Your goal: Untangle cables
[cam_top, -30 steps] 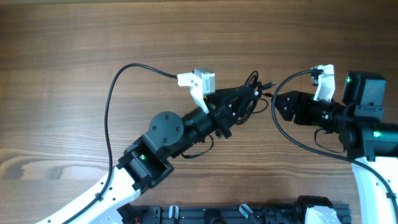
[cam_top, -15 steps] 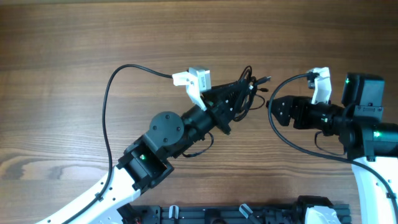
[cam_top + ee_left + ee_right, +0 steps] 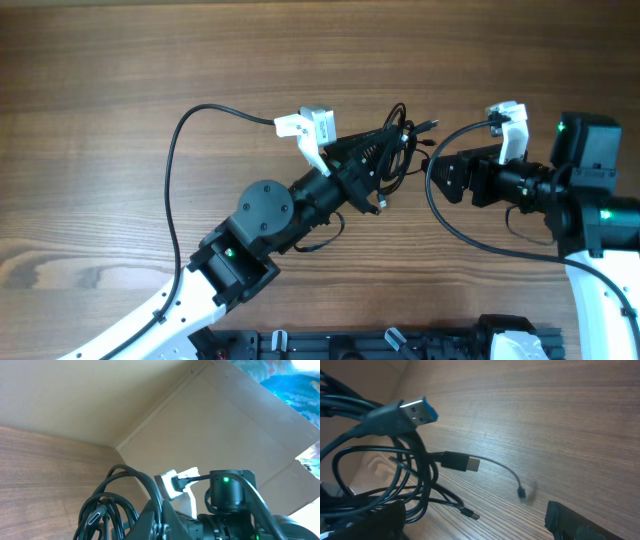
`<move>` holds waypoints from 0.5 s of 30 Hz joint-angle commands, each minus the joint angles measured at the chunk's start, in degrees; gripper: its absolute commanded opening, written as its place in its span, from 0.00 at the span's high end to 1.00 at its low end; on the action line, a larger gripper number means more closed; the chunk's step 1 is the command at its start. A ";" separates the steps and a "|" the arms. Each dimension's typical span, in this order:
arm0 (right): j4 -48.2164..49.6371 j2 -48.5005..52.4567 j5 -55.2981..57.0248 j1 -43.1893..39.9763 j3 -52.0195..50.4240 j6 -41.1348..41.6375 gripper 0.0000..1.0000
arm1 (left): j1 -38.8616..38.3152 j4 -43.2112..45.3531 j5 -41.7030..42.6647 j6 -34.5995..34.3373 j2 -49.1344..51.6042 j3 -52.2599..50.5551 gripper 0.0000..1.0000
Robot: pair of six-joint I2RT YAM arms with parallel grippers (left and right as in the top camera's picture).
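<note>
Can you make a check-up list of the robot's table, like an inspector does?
Surface: brown wood-grain table.
Job's things: bundle of thin black wires with plugs, tangled; blue-tipped plug sticks out.
Clutter: nothing seen.
Grippers: left gripper, jaws shut on the bundle; right gripper, jaws open, empty, facing it.
Cables: thick black left-arm cable and thick black right-arm cable loop over the table.
Surroundings: tan board walls behind the table.

A brown wood-grain table (image 3: 120, 80) fills the overhead view. In the left wrist view, plain cardboard panels (image 3: 235, 425) rise at twelve o'clock, something blue (image 3: 295, 382) at one o'clock.
</note>
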 commanded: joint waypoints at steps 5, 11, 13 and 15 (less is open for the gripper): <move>0.42 3.85 -1.38 -0.11 -0.55 -1.14 0.08 | 0.04 2.75 0.59 -2.21 -0.74 0.76 0.96; 3.58 7.61 -1.33 -0.11 -0.55 -0.74 0.08 | 0.04 2.95 1.77 -5.11 -0.74 0.76 0.96; 5.97 8.90 0.66 -0.11 -0.55 3.28 0.08 | 0.04 2.95 2.21 -5.14 -0.74 0.76 0.96; 8.63 10.21 3.87 -0.11 -0.55 8.04 0.07 | 0.04 2.95 2.21 -5.14 -0.74 0.76 0.96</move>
